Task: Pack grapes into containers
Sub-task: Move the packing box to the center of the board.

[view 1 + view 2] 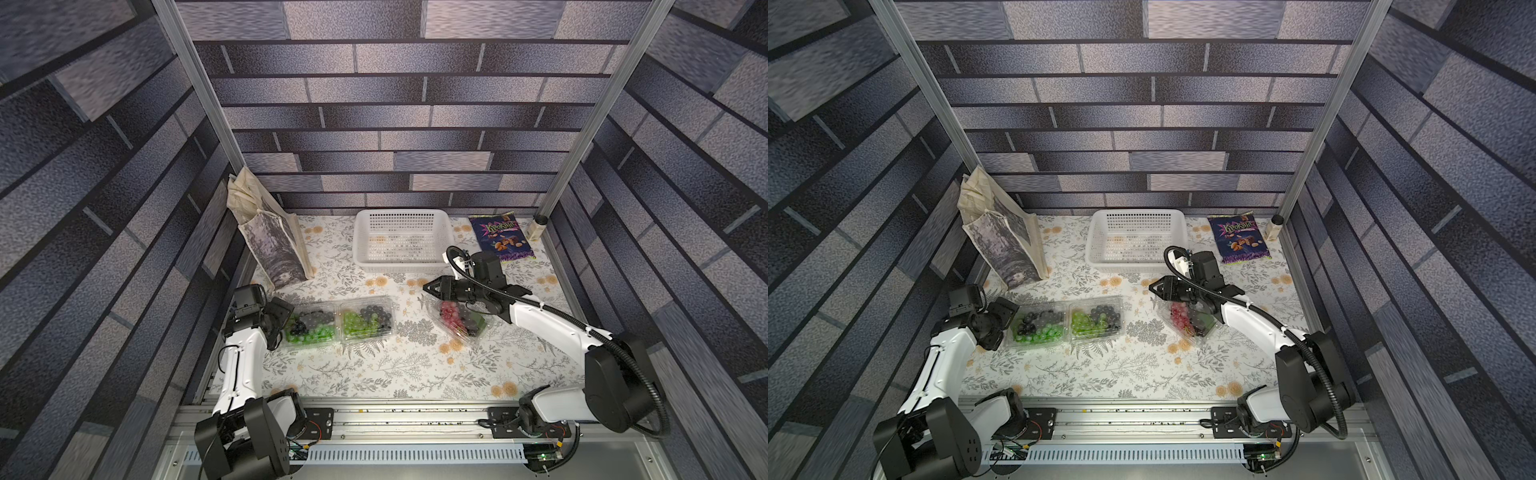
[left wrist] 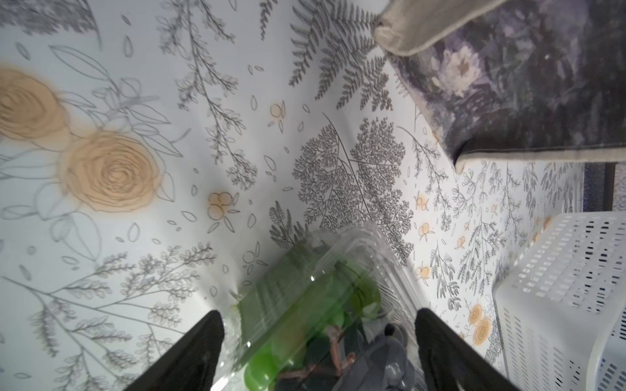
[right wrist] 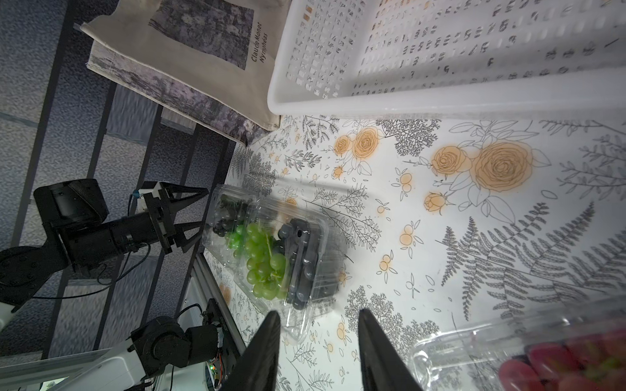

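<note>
At the left gripper (image 2: pixel 318 313): jaws flung wide, straddling the end of the left container (image 1: pixel 332 340), black fingers (image 2: pixel 200 352) either side, not pinching it.
Left container: green and black grapes (image 1: pixel 309 328) inside, its side touching the middle container (image 1: pixel 388 301).
Middle container: green bunch (image 3: pixel 261 257) packed beside a black bunch (image 3: pixel 305 257).
Right gripper (image 3: pixel 318 313): jaws partly apart, empty, just tablecloth (image 3: pixel 321 352) showing between them.
Right container (image 1: pixel 471 338): red grapes (image 1: pixel 451 312) inside, sitting just beside that gripper.
Basket (image 1: pixel 400 266): white, at the back, between tote bag (image 1: pixel 270 245) and snack packet (image 1: pixel 500 237).
</note>
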`<state>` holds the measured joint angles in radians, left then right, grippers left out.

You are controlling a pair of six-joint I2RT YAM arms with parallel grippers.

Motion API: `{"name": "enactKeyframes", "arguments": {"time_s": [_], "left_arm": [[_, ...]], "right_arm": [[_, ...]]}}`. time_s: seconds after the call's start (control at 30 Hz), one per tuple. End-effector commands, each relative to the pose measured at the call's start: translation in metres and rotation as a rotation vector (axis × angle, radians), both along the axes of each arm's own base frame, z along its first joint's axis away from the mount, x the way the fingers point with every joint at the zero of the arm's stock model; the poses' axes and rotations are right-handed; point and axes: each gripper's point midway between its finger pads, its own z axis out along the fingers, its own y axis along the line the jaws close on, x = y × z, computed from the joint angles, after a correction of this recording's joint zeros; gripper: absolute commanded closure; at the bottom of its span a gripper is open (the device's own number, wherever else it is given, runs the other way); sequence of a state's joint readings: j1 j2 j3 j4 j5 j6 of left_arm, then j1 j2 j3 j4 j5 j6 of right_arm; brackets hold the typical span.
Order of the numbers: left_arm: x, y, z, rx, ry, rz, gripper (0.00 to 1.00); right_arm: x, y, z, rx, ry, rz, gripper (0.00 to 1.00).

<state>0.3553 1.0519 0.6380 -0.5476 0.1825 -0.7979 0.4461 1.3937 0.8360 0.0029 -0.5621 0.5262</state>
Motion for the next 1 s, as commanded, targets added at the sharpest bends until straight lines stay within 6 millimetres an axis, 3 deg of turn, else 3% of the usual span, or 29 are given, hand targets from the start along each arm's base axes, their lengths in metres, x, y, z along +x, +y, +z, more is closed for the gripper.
{"name": "enactKeyframes", "arguments": {"time_s": [0.0, 0.5, 0.97], "left_arm": [[-0.001, -0.008, -0.008, -0.013, 0.015, 0.017, 0.09], [0.035, -0.061, 0.003, 0.017, -0.038, -0.110, 0.09], [0.078, -0.136, 0.011, 0.028, -0.085, -0.282, 0.09]], "right_arm": [[0.004, -0.003, 0.012, -0.002, -0.026, -0.014, 0.60], [0.002, -0.006, 0.011, -0.012, -0.026, -0.018, 0.60], [0.000, -0.010, 0.011, -0.019, -0.026, -0.034, 0.60]]}}
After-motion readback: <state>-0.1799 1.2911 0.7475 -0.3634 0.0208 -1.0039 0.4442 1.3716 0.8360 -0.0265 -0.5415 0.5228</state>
